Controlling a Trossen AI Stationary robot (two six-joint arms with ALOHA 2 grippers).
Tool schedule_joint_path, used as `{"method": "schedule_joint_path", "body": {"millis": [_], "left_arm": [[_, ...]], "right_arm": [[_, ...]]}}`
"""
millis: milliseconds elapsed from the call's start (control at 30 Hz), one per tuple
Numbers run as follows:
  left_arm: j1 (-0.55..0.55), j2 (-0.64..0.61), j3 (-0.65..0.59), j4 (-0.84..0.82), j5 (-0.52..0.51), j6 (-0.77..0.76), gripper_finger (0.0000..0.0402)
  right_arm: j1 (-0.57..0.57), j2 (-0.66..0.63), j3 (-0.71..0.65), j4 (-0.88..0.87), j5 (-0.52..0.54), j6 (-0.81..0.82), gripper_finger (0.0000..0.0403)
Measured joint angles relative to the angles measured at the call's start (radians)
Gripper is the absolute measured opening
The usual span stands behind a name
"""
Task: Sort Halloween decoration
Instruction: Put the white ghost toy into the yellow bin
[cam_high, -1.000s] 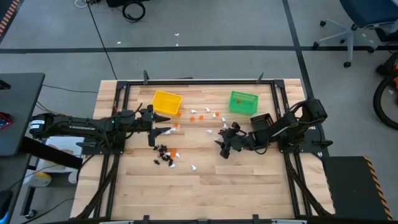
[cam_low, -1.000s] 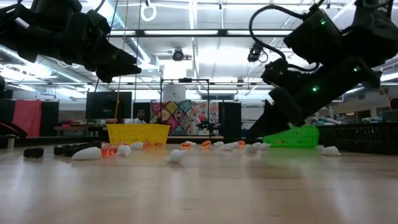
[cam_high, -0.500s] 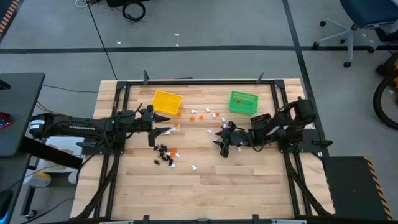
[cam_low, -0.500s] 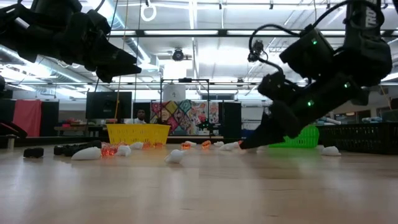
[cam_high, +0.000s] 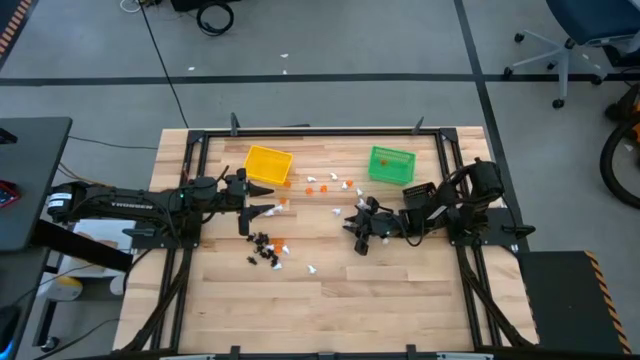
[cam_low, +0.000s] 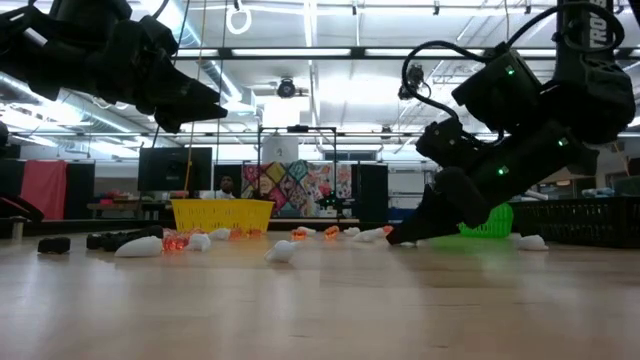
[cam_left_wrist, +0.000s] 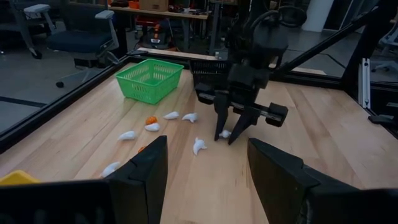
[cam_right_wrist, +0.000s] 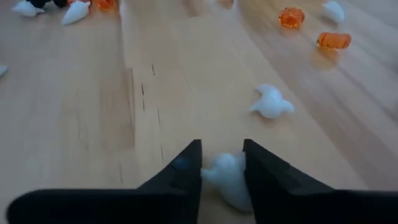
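Now right gripper (cam_right_wrist: 222, 163) straddles one white trinket (cam_right_wrist: 227, 178).

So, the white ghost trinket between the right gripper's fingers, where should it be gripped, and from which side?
Grip the white ghost trinket across its rounded body, coming down from above as the right gripper stands now. It lies flat on the table, too low for a side approach, and one finger already sits on each flank.

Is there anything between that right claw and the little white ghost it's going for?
Nothing visible. The right end effector is down at the table with its open fingers on either side of the white ghost. The nearest other trinket, a second white ghost, lies farther out on the wood, apart from the fingers.
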Motion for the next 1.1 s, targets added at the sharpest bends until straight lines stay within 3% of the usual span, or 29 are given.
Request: {"method": "schedule_joint_path", "body": {"millis": [200, 400, 767, 1100], "left_arm": [[0.000, 0.000, 0.000, 0.000, 0.000, 0.001, 0.0196], [0.000, 0.000, 0.000, 0.000, 0.000, 0.001, 0.0196], [0.000, 0.000, 0.000, 0.001, 0.000, 0.001, 0.0196], [0.001, 0.000, 0.000, 0.000, 0.000, 0.002, 0.0196]], "right_arm": [[-0.008, -0.070, 0.000, -0.099, -0.012, 0.008, 0.0080], [-0.027, -0.164, 0.062, -0.361, -0.020, 0.009, 0.0072], [-0.088, -0.257, 0.194, -0.626, -0.147, 0.012, 0.0066], [-0.197, -0.300, 0.486, -1.093, -0.196, 0.042, 0.0067]]}}
